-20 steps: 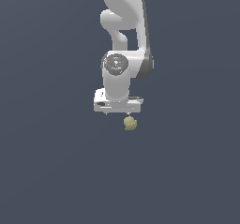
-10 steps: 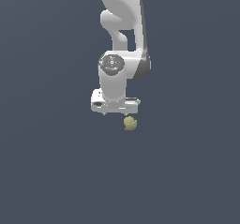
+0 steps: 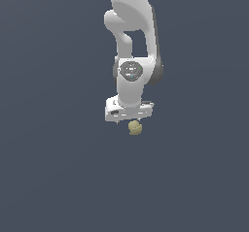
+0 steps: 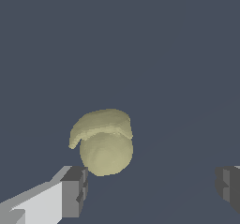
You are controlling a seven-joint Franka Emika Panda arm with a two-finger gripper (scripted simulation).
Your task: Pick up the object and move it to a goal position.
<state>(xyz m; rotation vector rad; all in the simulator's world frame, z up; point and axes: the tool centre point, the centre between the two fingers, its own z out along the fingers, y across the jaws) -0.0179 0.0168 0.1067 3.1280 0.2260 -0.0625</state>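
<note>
Hanging at the end of the white arm (image 3: 132,41), the hand (image 3: 129,120) points straight down in the exterior view, with its broad white body just above the object (image 3: 134,127). From the wrist view the two dark grey fingers (image 4: 75,190) stand wide apart, one at each side of the picture, and neither is touching the object (image 4: 103,143). That pale olive-yellow, lumpy, matte blob lies between them, much nearer the finger with the white link behind it than the other, and it has a curled flap over a rounder lower part. In the exterior view it shows just under the hand, a little toward the exterior view's right of the hand's middle. Beyond it there is only the plain dark grey-blue ground (image 3: 58,177).
</note>
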